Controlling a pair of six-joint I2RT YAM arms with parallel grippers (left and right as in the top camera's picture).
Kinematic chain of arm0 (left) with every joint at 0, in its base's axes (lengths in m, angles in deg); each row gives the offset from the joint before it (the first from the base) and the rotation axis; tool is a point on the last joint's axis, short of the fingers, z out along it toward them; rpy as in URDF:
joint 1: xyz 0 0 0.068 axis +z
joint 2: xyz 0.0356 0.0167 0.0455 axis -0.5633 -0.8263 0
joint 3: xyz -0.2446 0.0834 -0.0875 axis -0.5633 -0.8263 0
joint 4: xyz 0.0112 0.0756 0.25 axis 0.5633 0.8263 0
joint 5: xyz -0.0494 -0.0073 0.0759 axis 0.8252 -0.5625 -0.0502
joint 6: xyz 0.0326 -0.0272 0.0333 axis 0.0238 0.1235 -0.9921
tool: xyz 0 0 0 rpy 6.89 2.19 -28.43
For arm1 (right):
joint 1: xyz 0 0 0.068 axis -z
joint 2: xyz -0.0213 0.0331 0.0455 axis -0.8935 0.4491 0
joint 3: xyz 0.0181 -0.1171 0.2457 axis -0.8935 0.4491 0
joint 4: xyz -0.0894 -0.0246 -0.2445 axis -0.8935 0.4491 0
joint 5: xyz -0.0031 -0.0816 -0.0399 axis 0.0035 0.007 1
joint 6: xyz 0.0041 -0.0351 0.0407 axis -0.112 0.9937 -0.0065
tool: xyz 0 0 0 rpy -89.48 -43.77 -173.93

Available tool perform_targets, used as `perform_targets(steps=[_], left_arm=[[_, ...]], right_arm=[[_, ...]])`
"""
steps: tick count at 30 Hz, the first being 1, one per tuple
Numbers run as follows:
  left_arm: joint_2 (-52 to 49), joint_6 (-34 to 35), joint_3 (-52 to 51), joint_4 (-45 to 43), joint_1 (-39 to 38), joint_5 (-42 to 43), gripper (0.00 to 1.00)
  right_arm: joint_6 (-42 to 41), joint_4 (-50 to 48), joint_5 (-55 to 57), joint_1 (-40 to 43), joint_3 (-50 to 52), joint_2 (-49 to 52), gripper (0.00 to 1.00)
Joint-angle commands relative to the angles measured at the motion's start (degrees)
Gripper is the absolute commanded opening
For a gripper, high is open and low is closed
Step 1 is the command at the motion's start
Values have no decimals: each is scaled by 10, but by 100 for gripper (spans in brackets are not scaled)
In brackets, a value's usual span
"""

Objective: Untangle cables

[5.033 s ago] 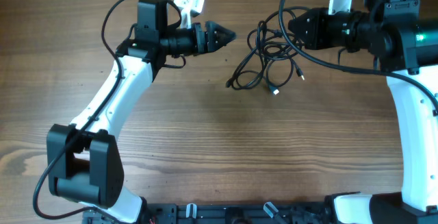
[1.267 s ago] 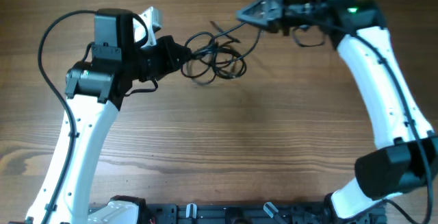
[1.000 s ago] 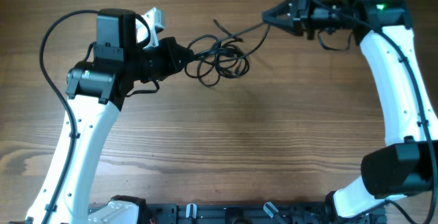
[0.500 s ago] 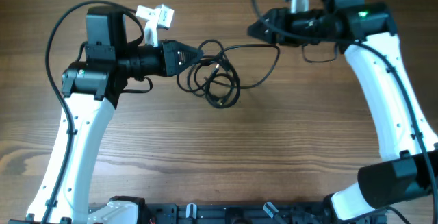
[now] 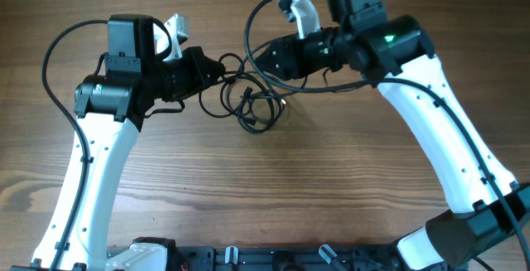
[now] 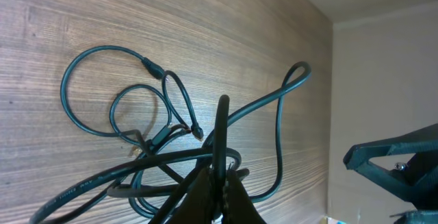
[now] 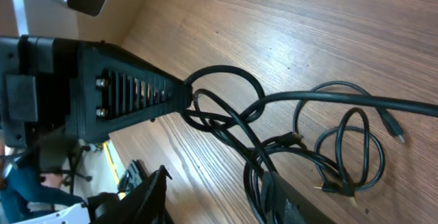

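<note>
While left gripper (image 5: 217, 65) is clamped on one strand, the cables (image 5: 251, 109) hang knotted just ahead of its tips. Right gripper (image 5: 258, 58) faces it, jaws apart, nothing pinched. Step looks like a regrasp. Next: pinch one loop and pull away from left. Table (image 5: 331, 188) edge lies beyond the tangle; bare wood toward the bases.

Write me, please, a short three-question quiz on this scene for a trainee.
1. True or false: the jaws of the left arm are shut on the cables.
2. The jaws of the right arm are: A) open; B) shut on a plug; C) out of every view.
3. Fill in: the loose cable loops hang above a wooden ____.
Key: 1 true; 2 A; 3 table.
</note>
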Motion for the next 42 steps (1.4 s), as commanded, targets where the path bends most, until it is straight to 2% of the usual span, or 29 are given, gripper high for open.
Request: perform_targets(steps=[1, 4, 6, 9, 11, 18, 25, 31, 36, 42], left_arm=[[1, -61, -3, -23, 1, 58, 4], [1, -66, -3, -73, 2, 145, 4], [1, -47, -3, -98, 5, 200, 4], [1, 10, -3, -87, 15, 209, 4], [1, 18, -3, -80, 21, 237, 4], [1, 62, -3, -82, 38, 300, 4], [1, 68, -3, -85, 44, 337, 4], [1, 68, -3, -87, 44, 376, 4], [1, 116, -3, -115, 61, 388, 4], [1, 189, -3, -195, 89, 428, 4]], right_arm=[[-28, -3, 23, -7, -11, -9, 44], [-19, -2, 21, -12, -4, -2, 40], [43, -2, 9, -17, -4, 4, 36], [109, -10, 11, -21, -4, 3, 33], [144, -14, 42, -22, -4, 5, 32], [220, -10, 41, -23, 2, 6, 30], [238, -12, 35, -39, 12, 9, 28], [227, -32, 39, -54, 35, 10, 14], [214, -36, -5, -54, 38, 10, 13], [170, -46, -7, -54, 40, 30, 5]])
